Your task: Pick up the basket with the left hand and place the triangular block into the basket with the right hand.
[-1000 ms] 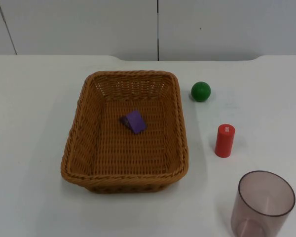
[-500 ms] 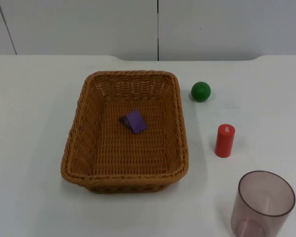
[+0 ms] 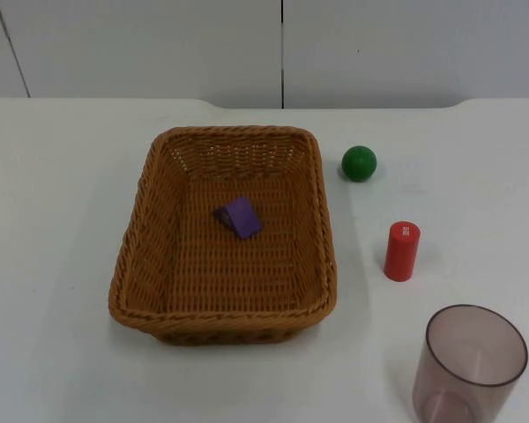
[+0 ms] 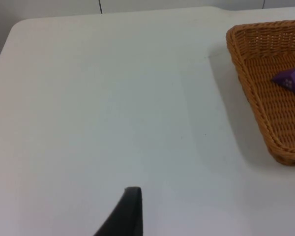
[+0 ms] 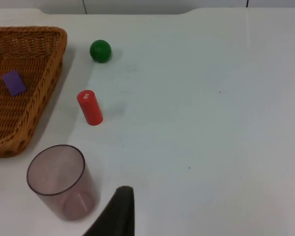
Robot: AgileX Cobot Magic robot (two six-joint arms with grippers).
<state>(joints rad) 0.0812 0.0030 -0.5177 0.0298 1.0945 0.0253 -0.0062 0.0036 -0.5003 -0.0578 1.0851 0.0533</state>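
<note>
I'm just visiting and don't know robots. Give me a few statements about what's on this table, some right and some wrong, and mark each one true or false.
1. The purple triangular block lies inside the basket. True.
2. The green ball sits inside the basket. False: it rests on the table, beside the basket's far right corner.
3. The red cylinder stands upright on the table. True.
4. The translucent cup lies on its side. False: it stands upright with its mouth up.
5. A gripper is holding the basket's rim. False: the basket sits on the table with nothing touching it.
</note>
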